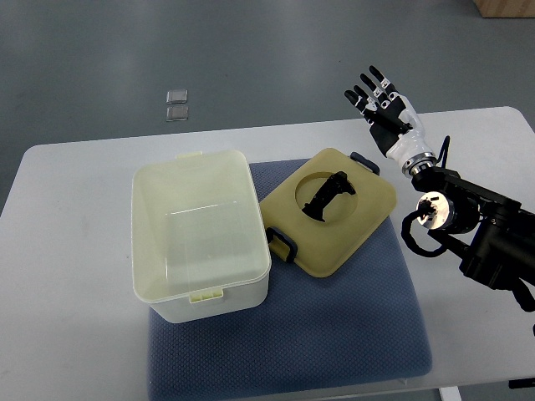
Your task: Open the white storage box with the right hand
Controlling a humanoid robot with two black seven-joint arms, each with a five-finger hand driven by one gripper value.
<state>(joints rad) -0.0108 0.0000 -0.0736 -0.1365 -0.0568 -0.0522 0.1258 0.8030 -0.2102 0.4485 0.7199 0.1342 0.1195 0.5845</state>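
Observation:
The white storage box (201, 238) stands open on the left part of a blue mat (351, 317), its inside showing bare. Its cream lid (330, 213) lies off the box to the right, flat on the mat, with a black handle (328, 197) in a round recess and dark clips at two edges. My right hand (380, 104) is raised beyond the lid's far right corner, fingers spread, holding nothing and apart from the lid. The right arm (468, 217) comes in from the right edge. No left arm shows.
The white table (75, 276) carries the mat and box. Two small clear plastic pieces (176, 105) lie on the grey floor beyond the table's far edge. A cardboard corner (506, 7) shows at top right.

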